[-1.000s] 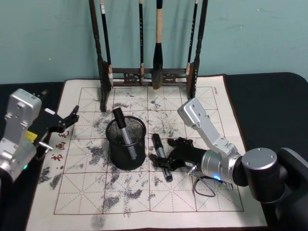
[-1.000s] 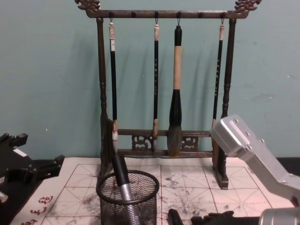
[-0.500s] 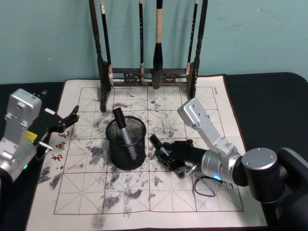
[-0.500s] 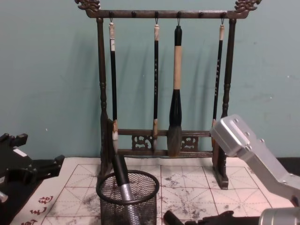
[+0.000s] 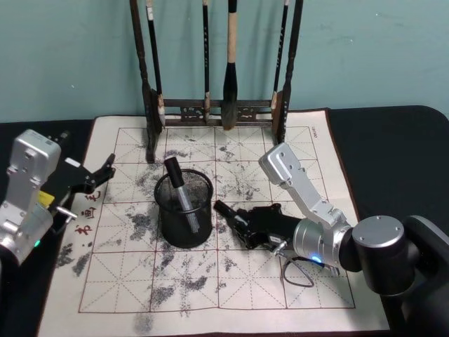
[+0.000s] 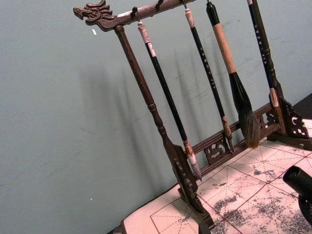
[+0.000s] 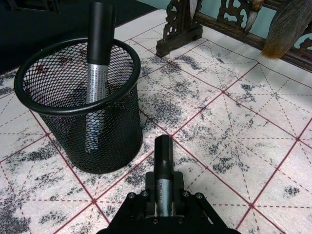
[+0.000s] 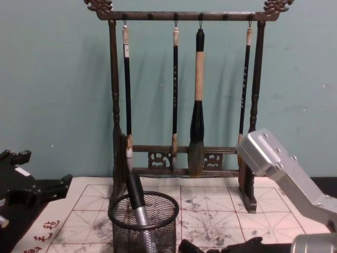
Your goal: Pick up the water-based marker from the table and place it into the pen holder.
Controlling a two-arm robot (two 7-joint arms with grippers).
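Note:
My right gripper (image 5: 243, 227) is shut on a black and silver water-based marker (image 5: 228, 216), still down on the mat with its black end pointing at the pen holder. The pen holder (image 5: 168, 232) is a round black mesh cup just left of the marker's end, a short gap away. Another marker (image 5: 179, 189) leans inside it. In the right wrist view the held marker (image 7: 163, 165) sticks out of the gripper (image 7: 163, 197) toward the holder (image 7: 112, 131). My left gripper (image 5: 105, 174) hangs open and idle over the mat's left edge.
A tall dark wooden brush rack (image 5: 217, 112) with several hanging brushes stands at the back of the ink-stained gridded mat (image 5: 280, 295). A thin cable loop (image 5: 298, 274) lies under my right wrist. The black tabletop (image 5: 393, 154) surrounds the mat.
The right gripper has closed on the marker and swung its end left toward the pen holder. The left arm has not moved.

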